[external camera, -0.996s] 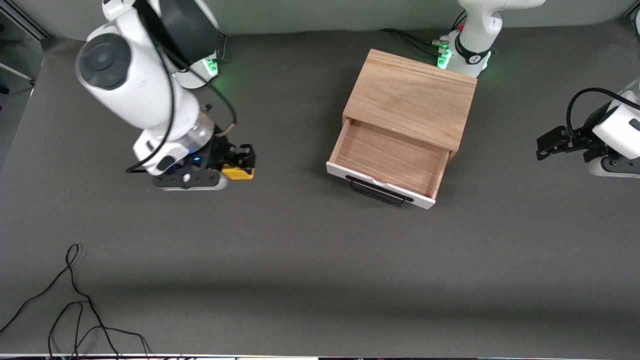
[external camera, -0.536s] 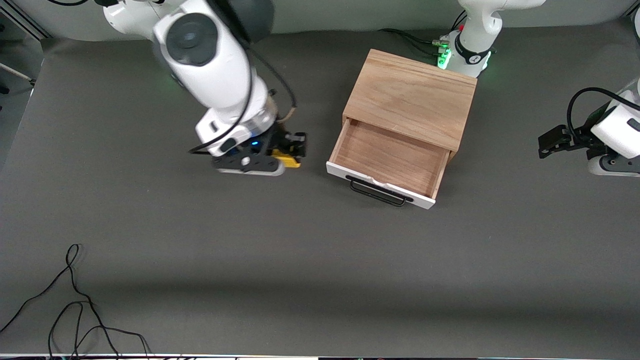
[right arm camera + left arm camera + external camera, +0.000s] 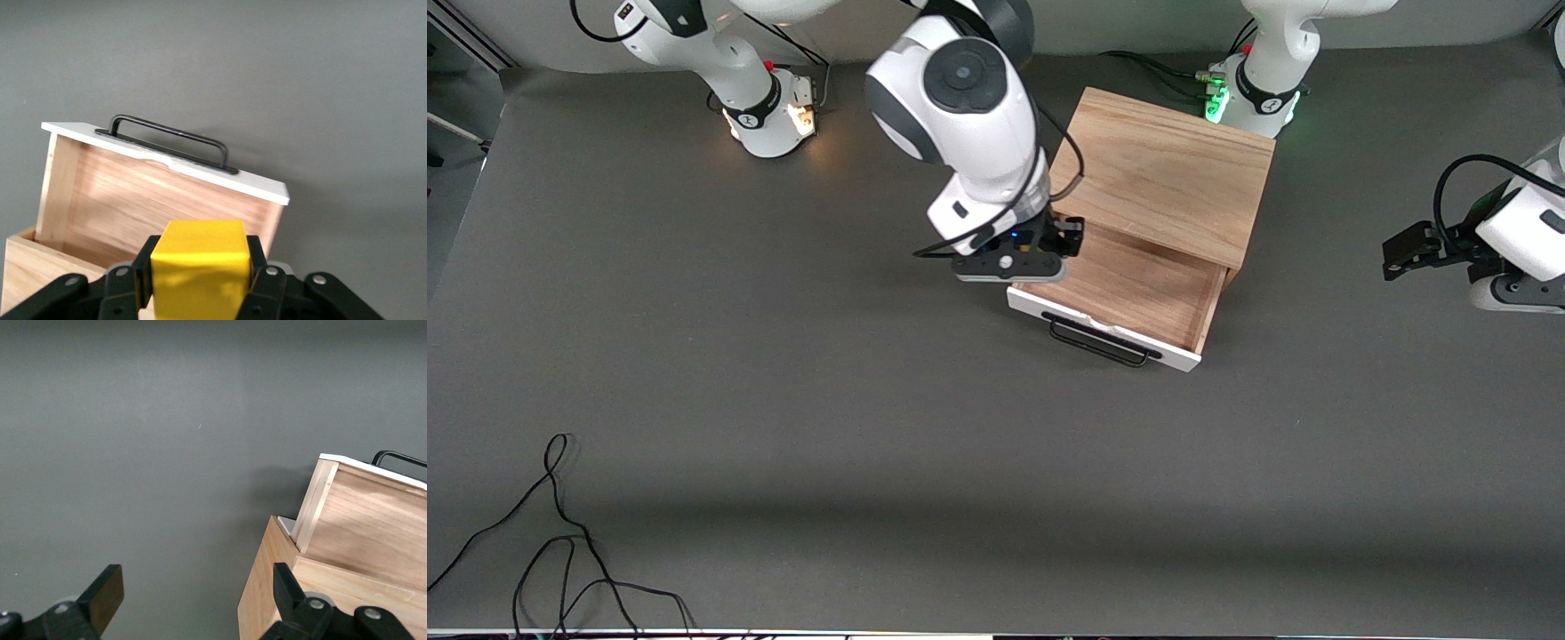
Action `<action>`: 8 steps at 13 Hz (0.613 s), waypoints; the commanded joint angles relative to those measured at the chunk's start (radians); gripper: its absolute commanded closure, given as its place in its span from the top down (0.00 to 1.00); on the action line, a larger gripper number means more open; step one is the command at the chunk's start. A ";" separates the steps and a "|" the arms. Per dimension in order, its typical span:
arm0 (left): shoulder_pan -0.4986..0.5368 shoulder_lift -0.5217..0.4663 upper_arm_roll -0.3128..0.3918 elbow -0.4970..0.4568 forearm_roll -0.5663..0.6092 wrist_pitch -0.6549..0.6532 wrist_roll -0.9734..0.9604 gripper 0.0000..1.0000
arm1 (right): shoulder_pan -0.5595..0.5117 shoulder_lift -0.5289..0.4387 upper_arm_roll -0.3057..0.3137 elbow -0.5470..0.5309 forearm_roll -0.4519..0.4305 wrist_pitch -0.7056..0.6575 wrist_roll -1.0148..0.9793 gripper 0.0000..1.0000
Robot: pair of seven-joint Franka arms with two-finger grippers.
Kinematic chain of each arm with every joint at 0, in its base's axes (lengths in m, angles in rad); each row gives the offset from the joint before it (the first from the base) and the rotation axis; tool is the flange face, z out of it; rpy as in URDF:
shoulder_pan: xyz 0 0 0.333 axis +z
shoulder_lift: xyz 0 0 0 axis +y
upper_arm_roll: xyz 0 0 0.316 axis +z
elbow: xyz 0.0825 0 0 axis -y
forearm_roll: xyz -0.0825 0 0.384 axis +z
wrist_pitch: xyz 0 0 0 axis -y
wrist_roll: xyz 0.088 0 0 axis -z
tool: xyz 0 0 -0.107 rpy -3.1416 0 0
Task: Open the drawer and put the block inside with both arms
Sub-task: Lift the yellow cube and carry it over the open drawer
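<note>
Block (image 3: 200,263) clamped in right hand (image 3: 200,280), over open drawer (image 3: 1129,289), left hand (image 3: 193,600) spread.

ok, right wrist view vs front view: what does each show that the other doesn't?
Right wrist only: the yellow block clamped in the right gripper; in the front view the arm hides it.

Front only: both arms, the cabinet top, the left gripper waiting open toward the left arm's end of the table, and loose cables nearer the camera.

Both: the open drawer with its white front panel and black handle, the right gripper over it.
</note>
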 commanded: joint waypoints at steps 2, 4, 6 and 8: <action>-0.008 -0.031 0.006 -0.026 -0.001 -0.008 0.011 1.00 | 0.040 0.085 -0.004 0.056 0.000 0.097 0.093 0.05; -0.007 -0.029 0.006 -0.026 -0.001 -0.008 0.011 1.00 | 0.063 0.125 -0.007 0.054 -0.001 0.132 0.131 0.06; 0.002 -0.031 0.003 -0.026 -0.001 -0.010 0.011 1.00 | 0.080 0.171 -0.007 0.054 -0.003 0.180 0.185 0.07; 0.007 -0.031 -0.008 -0.026 -0.001 -0.010 0.011 1.00 | 0.094 0.203 -0.007 0.053 -0.001 0.209 0.226 0.07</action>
